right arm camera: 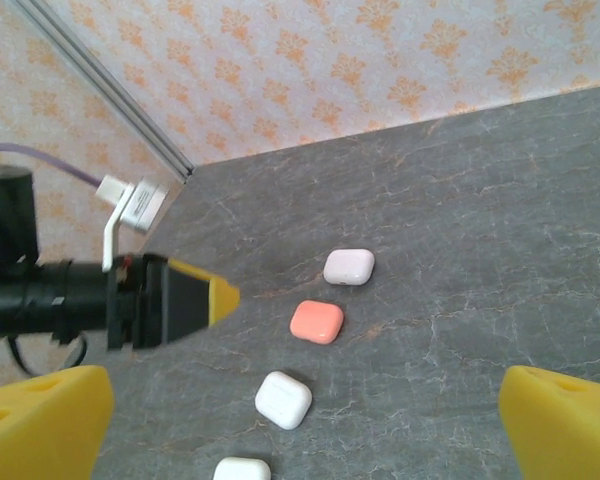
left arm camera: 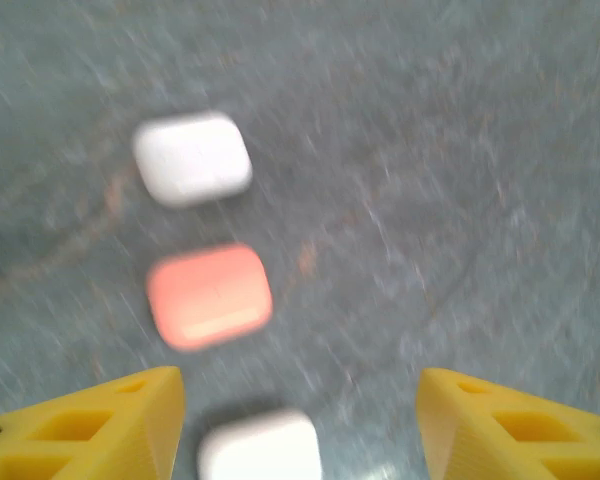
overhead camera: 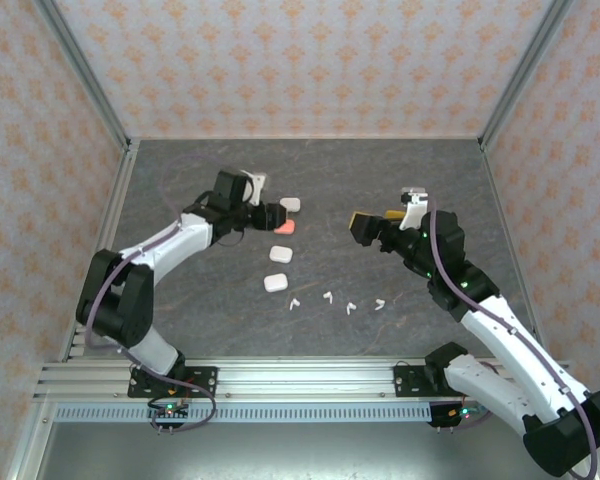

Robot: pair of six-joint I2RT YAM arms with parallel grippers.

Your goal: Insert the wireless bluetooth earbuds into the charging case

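Note:
Several tiny white earbuds (overhead camera: 329, 296) lie loose in a row on the dark table, nearer than the cases. A line of closed charging cases runs away from them: two white ones (overhead camera: 275, 283) (overhead camera: 280, 255), a salmon-pink one (overhead camera: 284, 227) and a pale one (overhead camera: 291, 204). My left gripper (overhead camera: 275, 213) hovers at the pink case, open. In the blurred left wrist view, a white case (left arm camera: 260, 445) lies between the yellow fingers (left arm camera: 90, 430), with the pink case (left arm camera: 209, 297) beyond. My right gripper (overhead camera: 365, 225) hangs open and empty to the right of the cases.
Patterned walls with metal posts (overhead camera: 90, 90) close in the table on three sides. Bare table lies behind the cases and on the right (overhead camera: 450, 190). In the right wrist view the left arm's yellow fingertip (right arm camera: 205, 297) points at the pink case (right arm camera: 316, 321).

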